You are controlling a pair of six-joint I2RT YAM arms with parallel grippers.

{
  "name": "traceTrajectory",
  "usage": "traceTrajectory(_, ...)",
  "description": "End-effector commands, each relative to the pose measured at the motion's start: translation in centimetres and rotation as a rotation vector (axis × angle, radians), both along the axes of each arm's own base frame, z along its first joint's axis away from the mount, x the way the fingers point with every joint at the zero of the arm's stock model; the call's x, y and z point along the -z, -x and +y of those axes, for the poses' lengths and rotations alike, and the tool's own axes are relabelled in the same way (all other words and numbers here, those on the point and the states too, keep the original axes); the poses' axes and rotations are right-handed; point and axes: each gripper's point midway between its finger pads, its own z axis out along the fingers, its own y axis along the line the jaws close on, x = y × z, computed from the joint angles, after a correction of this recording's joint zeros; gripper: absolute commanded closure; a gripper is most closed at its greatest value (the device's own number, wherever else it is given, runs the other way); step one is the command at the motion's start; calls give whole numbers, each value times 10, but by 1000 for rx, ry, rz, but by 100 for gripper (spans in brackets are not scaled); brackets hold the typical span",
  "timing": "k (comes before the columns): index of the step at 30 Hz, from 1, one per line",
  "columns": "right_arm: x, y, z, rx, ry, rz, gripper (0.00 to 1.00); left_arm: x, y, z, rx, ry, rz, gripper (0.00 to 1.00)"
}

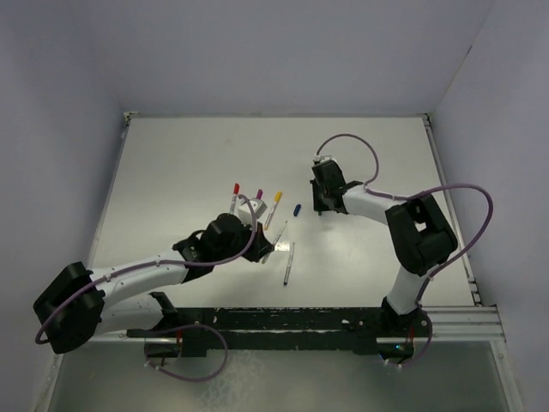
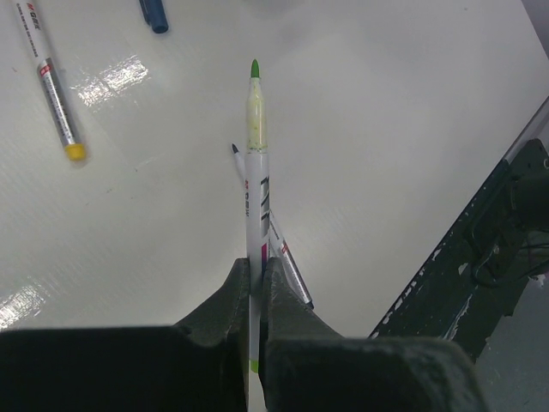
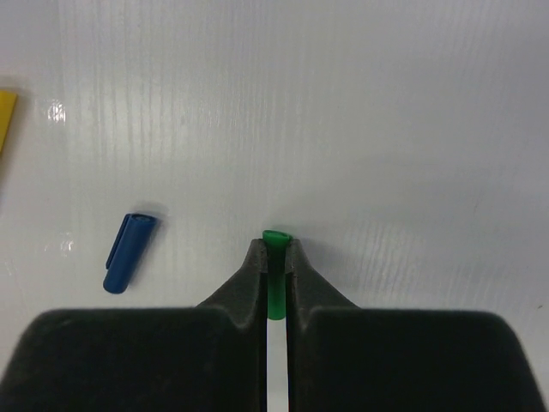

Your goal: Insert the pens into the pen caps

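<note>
My left gripper (image 2: 256, 262) is shut on a whitish pen with a bare green tip (image 2: 256, 129), which points away from the fingers. In the top view this gripper (image 1: 262, 239) is at mid-table. My right gripper (image 3: 275, 245) is shut on the green cap (image 3: 275, 257), whose open end pokes past the fingertips just above the table. It is farther back and right in the top view (image 1: 322, 206). A blue cap (image 3: 129, 251) lies loose between the grippers (image 1: 297, 209). An uncapped dark-tipped pen (image 2: 279, 245) lies on the table under the held pen.
Three pens carrying red (image 1: 234, 193), purple (image 1: 257, 198) and yellow (image 1: 274, 206) caps lie fanned behind the left gripper. The yellow-capped one shows in the left wrist view (image 2: 53, 90). The black rail (image 1: 343, 322) runs along the near edge.
</note>
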Motion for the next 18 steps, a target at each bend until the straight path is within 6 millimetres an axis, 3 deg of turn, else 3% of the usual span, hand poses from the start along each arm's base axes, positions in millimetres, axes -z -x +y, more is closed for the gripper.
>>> traceTrajectory(1,-46,-4,14,-33,-112,-103,100,-15,-13,-9,-7,46,-50,100)
traceTrajectory(2,-68,-11,22,-49,-160,-167,100,-16,-14,-10,-11,54,-52,100)
traceTrajectory(7,-148,-4,34,-121,-347,-422,100,-27,-15,-21,11,147,-76,100)
traceTrajectory(11,-204,19,42,-204,-514,-606,100,-47,-13,-33,52,246,-111,100)
traceTrajectory(18,-285,70,42,-316,-769,-866,100,-107,-9,-46,117,463,-241,100)
